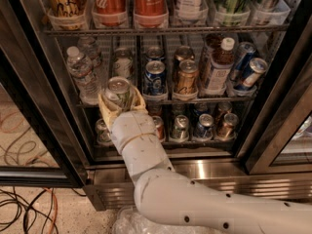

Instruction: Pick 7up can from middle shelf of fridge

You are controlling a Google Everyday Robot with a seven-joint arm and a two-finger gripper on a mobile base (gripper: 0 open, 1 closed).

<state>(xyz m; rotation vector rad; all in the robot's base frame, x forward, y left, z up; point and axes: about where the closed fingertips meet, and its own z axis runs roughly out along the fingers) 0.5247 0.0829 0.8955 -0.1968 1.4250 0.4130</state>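
My gripper (119,101) is shut on the 7up can (118,90), a small can with a silver top and a whitish-green side. Its cream fingers (104,106) clasp the can on both sides. The can is upright, held in front of the left part of the middle shelf (195,99), at the level of the shelf's front edge. My white arm rises from the bottom right to it. The fridge (204,172) has a black frame, wire racks and a ribbed steel base.
On the middle shelf stand water bottles (82,74) at the left, a blue can (155,77), a copper-gold can (186,77), a brown bottle (218,65) and tilted blue cans (249,69). Coca-Cola cans (148,1) stand above, short cans (204,126) below. Cables (24,208) lie on the floor.
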